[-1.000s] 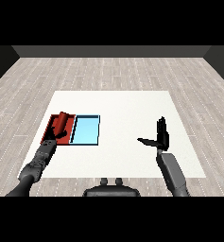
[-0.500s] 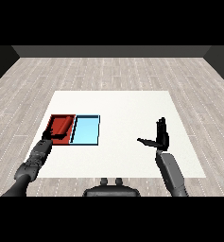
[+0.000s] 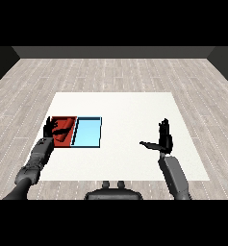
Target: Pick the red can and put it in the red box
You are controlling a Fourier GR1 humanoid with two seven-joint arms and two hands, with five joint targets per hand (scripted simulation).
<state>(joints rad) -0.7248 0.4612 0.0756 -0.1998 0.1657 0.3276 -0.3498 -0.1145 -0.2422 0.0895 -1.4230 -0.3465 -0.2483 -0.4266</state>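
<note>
Tabletop (image 3: pixel 120 103): white, rectangular, set on a grey plank floor (image 3: pixel 110 72); carries both trays on its left half.
Red tray (image 3: pixel 67 126): left of the pair, near the tabletop's left edge; long side touching the light blue tray.
Light blue tray (image 3: pixel 88 132): immediately right of the red tray; dark rim visible between the two; interior plain blue.
Red can (image 3: pixel 62 134): appears to lie inside the red tray, at its right-centre part, as a red shape with dark shading; exact outline hard to separate from the tray floor and the shadow cast over it.
Left hand (image 3: pixel 51 129): positioned over the left edge of the red tray, at the end of the grey left forearm (image 3: pixel 38 156) entering from the lower left corner.
Left hand fingers (image 3: pixel 49 122): spread and released, pointing up and away; not curled round anything; contact with the can cannot be determined.
Right hand (image 3: pixel 163 139): raised above the right half of the tabletop, well apart from both trays, palm turned toward the left.
Right hand fingers (image 3: pixel 164 127): straight, released, pointing up; thumb extended sideways to the left; grasping nothing.
Right forearm (image 3: pixel 175 175): grey, entering from the lower right, tilted slightly toward the centre.
</note>
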